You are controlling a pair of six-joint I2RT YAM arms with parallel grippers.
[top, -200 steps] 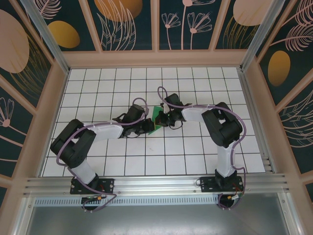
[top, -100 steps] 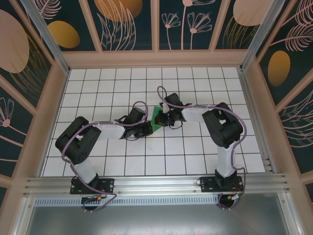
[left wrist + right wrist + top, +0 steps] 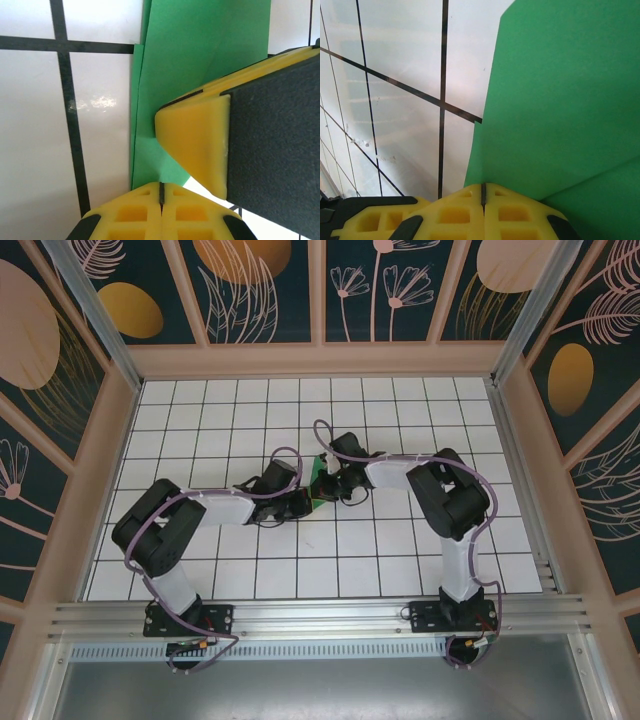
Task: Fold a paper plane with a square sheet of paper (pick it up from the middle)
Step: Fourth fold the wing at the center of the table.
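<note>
Item: arms, 2, black, bolted at the near edge of 1 white grid table [image 3: 200, 420], both reaching in to meet at its middle.

Item: left gripper [image 3: 303, 502], 1. From its own wrist camera the 2 yellow fingertips [image 3: 161, 189] are pressed together with no gap, and the bottom edge of the green paper runs into the seam between them, so it is pinching that edge.

Item: sheet of paper [image 3: 319, 480], 1, bright green, partly folded. It sits at the table's centre between the 2 grippers. The left wrist camera shows overlapping layers [image 3: 200, 50] with a narrow strip of a lower layer along the left side. The right wrist camera shows 1 crease across the lower right [image 3: 560, 100].

Item: right gripper [image 3: 331, 484], 1. Its 2 yellow fingertips [image 3: 483, 190] are closed tight, with the paper rising straight out of them. One of its fingers [image 3: 192, 145], yellow with a black pad, lies across the paper just beside the left gripper.
</note>
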